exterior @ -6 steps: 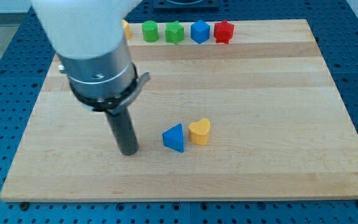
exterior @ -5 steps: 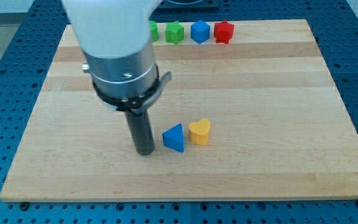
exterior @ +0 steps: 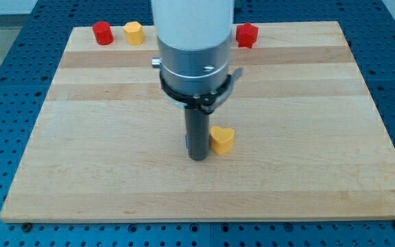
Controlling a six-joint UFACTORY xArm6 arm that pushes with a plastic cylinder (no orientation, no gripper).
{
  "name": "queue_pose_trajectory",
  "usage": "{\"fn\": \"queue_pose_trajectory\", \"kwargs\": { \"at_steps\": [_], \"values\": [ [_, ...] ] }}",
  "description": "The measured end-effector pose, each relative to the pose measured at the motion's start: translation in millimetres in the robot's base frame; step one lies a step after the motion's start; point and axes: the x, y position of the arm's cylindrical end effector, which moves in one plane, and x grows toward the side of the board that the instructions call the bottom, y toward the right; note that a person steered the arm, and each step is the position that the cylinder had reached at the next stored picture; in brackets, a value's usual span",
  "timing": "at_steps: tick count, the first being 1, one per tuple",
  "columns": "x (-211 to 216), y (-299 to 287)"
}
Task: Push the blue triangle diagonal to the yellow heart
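The yellow heart (exterior: 222, 139) lies near the middle of the wooden board (exterior: 307, 103). My tip (exterior: 197, 158) stands just to the heart's left. The rod hides nearly all of the blue triangle; only a thin blue sliver (exterior: 186, 143) shows at the rod's left edge. I cannot tell whether the tip touches the triangle or the heart.
Along the board's top edge stand a red cylinder (exterior: 102, 32), a yellow block (exterior: 134, 32) and a red star-like block (exterior: 247, 34). The arm's white and grey body (exterior: 194, 48) covers the top middle of the board and hides any blocks behind it.
The arm has moved to the view's right, from the triangle's left to over it. The blue triangle is now hidden behind the rod. The red cylinder and yellow block at top left are uncovered.
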Motion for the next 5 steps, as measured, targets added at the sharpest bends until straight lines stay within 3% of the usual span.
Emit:
{"fn": "queue_pose_trajectory", "kwargs": {
  "at_steps": [2, 5],
  "values": [
    [-14.0, -31.4],
    [-24.3, 7.5]
  ]
}}
